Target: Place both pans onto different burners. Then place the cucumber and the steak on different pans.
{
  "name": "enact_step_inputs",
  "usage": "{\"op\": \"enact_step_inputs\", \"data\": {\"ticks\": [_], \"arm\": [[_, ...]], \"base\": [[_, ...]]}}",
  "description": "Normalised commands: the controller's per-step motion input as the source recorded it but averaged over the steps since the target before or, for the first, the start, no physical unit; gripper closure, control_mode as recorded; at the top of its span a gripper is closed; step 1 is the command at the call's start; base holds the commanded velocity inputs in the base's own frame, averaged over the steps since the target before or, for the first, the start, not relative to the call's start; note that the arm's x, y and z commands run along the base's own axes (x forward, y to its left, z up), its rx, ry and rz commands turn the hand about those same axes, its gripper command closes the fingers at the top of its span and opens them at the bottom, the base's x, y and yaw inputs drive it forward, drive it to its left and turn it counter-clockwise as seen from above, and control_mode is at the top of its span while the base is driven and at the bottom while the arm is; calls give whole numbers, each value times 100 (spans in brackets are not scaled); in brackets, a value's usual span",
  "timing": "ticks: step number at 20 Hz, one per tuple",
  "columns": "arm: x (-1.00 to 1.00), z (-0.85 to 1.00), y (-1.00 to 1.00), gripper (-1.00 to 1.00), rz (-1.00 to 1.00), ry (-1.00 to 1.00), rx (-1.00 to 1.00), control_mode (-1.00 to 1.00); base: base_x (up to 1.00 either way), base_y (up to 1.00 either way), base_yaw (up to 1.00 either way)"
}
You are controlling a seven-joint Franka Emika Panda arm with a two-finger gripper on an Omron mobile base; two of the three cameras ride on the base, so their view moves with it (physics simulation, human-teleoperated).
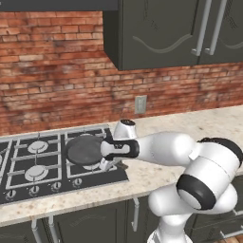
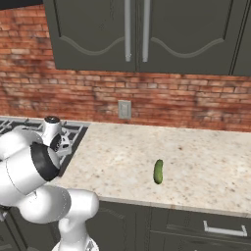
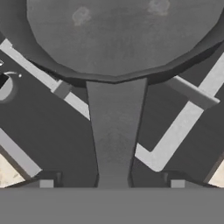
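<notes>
Sitting on a cooktop (image 1: 28, 182) grate, 1 pan (image 1: 85, 150) has its handle (image 3: 114, 131) between the gripper's (image 3: 112, 183) parted fingertips

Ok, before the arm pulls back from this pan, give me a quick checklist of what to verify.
1. Pan sits on a burner grate at the cooktop's right side: ok.
2. Gripper jaws stand apart either side of the pan handle, not pinching it: ok.
3. Pan lies flat, not tipped: ok, going by the left base view.
4. Second pan on another burner: cannot tell.
5. Cucumber lies free on the counter to the right of the cooktop, ready for pickup: ok.
6. Steak located: cannot tell.
</notes>
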Motion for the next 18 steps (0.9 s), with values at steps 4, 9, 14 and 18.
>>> {"op": "enact_step_inputs", "data": {"ticks": [4,9,14,18], "arm": [[-15,30,0,-100,1,-3,-1,-100],[0,60,0,-100,6,-4,0,-100],[-21,53,-23,-100,6,-9,0,-100],[-34,46,-38,-100,3,-13,-3,-100]], "base": [[0,0,0],[0,0,0],[0,0,0],[0,0,0]]}}
